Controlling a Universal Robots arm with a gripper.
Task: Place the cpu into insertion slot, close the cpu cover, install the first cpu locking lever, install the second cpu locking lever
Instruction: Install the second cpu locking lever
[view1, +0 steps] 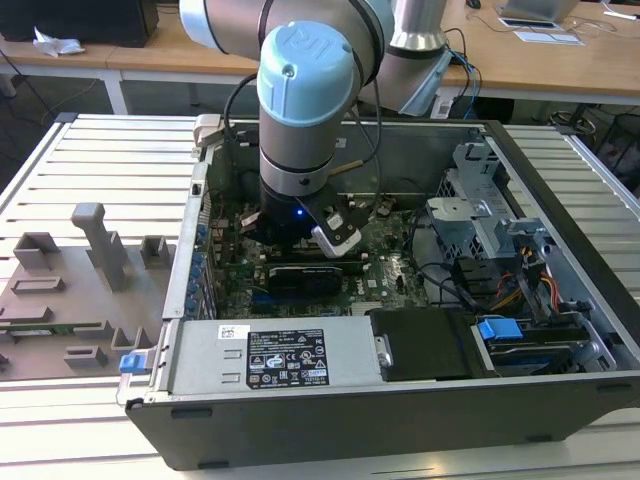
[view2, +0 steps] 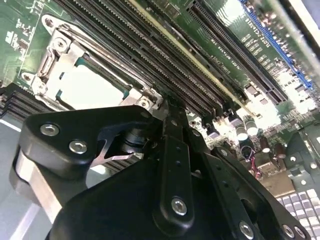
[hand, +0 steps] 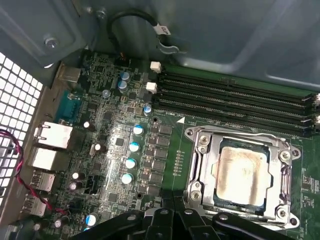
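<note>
the cpu (hand: 243, 170) sits in the insertion slot (hand: 201, 197) under the closed cpu cover (hand: 280, 175). the gripper (hand: 172, 200), fingers pinched shut and empty, hovers at the socket's seven o'clock corner; a misjudged push could scrape the board.

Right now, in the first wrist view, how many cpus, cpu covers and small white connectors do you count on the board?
cpu: 1
cpu cover: 1
white connectors: 2
Total: 4

An open computer case (view1: 560, 400) on a slatted table (view1: 100, 160), beside grey fixtures (view1: 100, 245).
</note>
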